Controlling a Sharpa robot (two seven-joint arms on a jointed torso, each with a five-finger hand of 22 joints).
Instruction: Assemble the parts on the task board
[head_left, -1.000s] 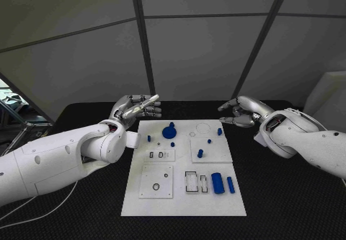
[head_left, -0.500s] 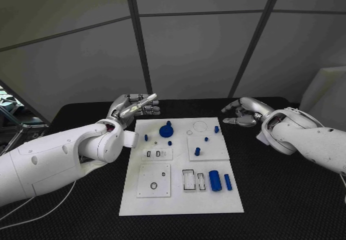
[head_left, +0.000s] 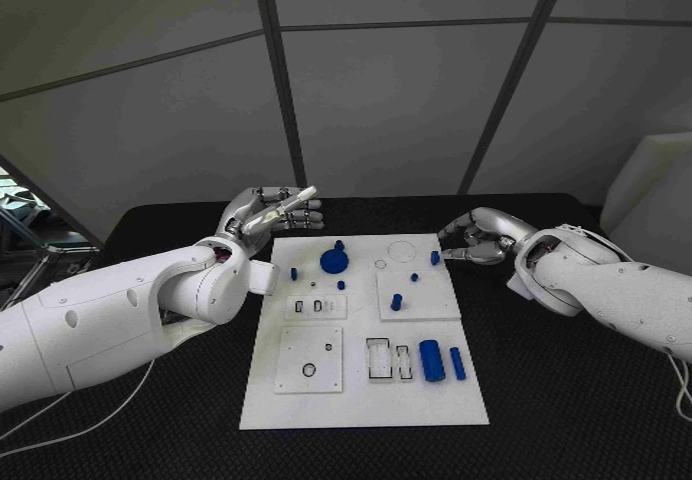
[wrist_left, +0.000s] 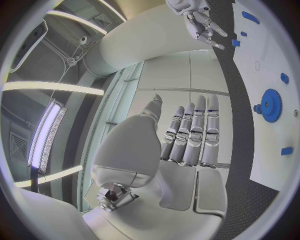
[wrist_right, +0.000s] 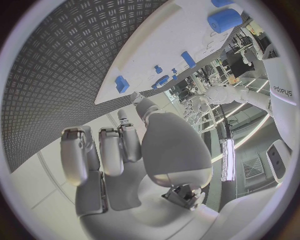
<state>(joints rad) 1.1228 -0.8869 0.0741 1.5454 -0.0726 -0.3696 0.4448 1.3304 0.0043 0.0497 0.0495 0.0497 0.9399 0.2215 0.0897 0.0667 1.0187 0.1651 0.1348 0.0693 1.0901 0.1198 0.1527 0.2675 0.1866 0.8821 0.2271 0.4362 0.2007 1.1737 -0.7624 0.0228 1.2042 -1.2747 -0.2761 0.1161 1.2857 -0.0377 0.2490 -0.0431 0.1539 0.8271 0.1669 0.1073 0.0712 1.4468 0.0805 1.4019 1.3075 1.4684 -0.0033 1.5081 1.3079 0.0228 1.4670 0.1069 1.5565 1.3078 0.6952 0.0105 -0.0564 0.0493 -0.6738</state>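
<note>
The white task board (head_left: 361, 395) lies in the middle of the black table. On it sit a blue gear (head_left: 336, 263), a thick blue cylinder (head_left: 431, 360), a thinner one (head_left: 457, 362) and several small blue pegs. My left hand (head_left: 274, 212) hovers past the board's far left corner, fingers straight and side by side, holding nothing. My right hand (head_left: 476, 238) hangs by the far right corner with its fingertips (wrist_left: 209, 31) pointing down near a small blue peg (head_left: 434, 258); it holds nothing. The left wrist view shows the gear (wrist_left: 270, 105), and the right wrist view shows the board (wrist_right: 169, 45).
Black table surface (head_left: 577, 400) surrounds the board on every side. Grey wall panels stand behind the table. Rectangular and round recesses (head_left: 382, 360) mark the board's near half.
My right hand has moved down and in towards the board's far right corner, near the small peg. The left hand has stayed in place.
</note>
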